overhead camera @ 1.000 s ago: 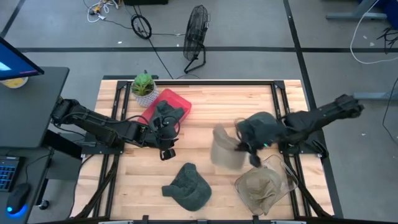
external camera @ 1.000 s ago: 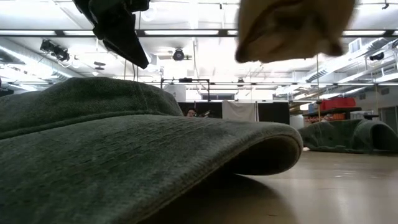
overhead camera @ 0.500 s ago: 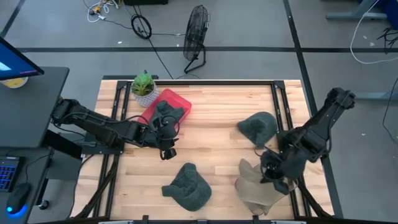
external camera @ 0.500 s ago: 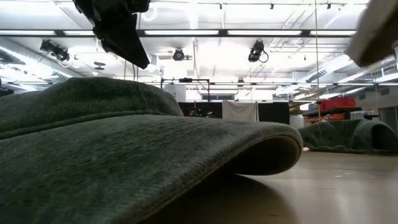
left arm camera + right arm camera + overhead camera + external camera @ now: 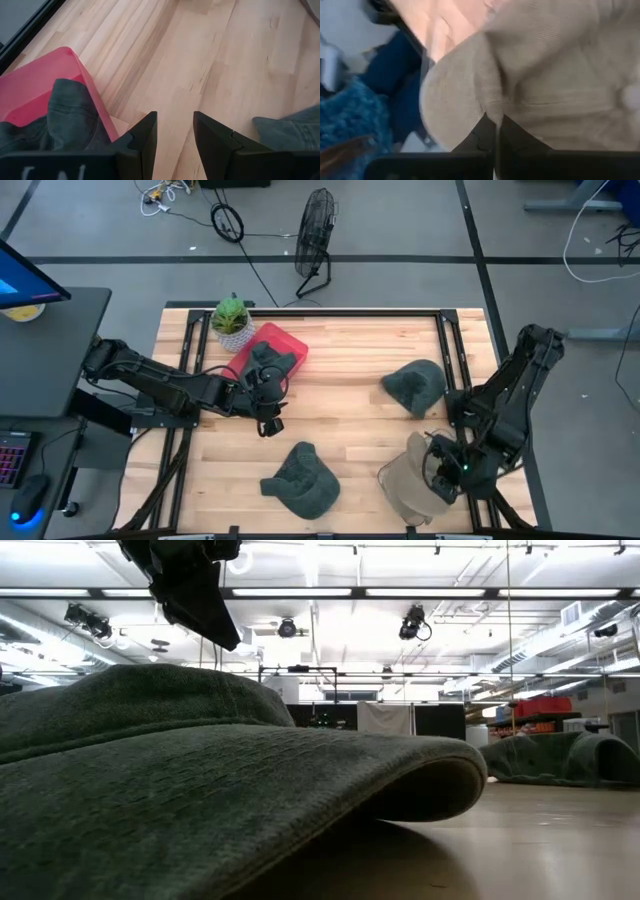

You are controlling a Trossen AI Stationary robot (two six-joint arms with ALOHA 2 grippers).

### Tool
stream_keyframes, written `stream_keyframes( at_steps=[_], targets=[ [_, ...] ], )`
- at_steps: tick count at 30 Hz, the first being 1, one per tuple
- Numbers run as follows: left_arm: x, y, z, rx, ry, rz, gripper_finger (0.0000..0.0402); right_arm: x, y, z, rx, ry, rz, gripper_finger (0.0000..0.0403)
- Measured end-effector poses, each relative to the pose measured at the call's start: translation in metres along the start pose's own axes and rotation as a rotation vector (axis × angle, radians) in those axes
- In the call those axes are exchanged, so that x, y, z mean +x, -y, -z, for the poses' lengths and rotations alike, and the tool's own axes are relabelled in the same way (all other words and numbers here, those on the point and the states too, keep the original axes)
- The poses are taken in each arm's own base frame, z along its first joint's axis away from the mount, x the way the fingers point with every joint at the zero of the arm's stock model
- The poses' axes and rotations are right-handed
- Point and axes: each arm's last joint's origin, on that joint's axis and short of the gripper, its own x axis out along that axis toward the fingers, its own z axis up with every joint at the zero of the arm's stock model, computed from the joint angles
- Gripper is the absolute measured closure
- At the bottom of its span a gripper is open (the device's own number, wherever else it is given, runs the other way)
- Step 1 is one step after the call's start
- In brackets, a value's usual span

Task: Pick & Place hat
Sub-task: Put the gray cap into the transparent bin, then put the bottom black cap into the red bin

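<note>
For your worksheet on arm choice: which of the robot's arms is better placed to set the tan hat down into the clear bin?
The right. Its gripper is shut on the tan hat directly over the clear bin, while the left gripper hangs open near the red tray.

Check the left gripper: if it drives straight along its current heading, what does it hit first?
Probably bare table. The left gripper is open over wood, with the red bin and the dark hat draped on it to one side and another green hat to the other. Depth is unclear.
</note>
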Motion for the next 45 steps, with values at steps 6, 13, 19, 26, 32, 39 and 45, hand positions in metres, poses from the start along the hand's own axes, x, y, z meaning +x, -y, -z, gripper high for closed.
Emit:
stream_keyframes(
  at_steps=[6, 13, 19, 26, 32, 39, 45],
  targets=[
    [0.0, 0.0, 0.0, 0.002, -0.001, -0.001, 0.0271, 0.031, -0.006, 0.003, 0.05, 0.077, 0.101, 0.0398],
    [0.0, 0.0, 0.0, 0.003, -0.001, 0.0, 0.0271, 0.064, -0.011, -0.01, 0.094, 0.115, 0.197, 0.0392],
    [0.0, 0.0, 0.0, 0.003, -0.001, 0.0, 0.0271, 0.078, -0.015, -0.016, 0.084, 0.077, 0.213, 0.0357],
    [0.0, 0.0, 0.0, 0.002, 0.0, 0.0, 0.0271, 0.068, -0.016, -0.015, -0.007, -0.003, 0.167, 0.0305],
    [0.0, 0.0, 0.0, 0.003, -0.001, 0.003, 0.0271, 0.044, -0.016, -0.017, -0.023, -0.052, 0.078, 0.0275],
    [0.0, 0.001, 0.0, 0.001, -0.017, 0.034, 0.0271, 0.001, -0.015, -0.025, -0.023, 0.071, -0.132, 0.0268],
    [-0.005, 0.014, 0.007, 0.019, -0.17, 0.335, 0.0271, -0.016, -0.012, -0.043, -0.321, 0.586, -0.084, 0.0268]
  ],
)
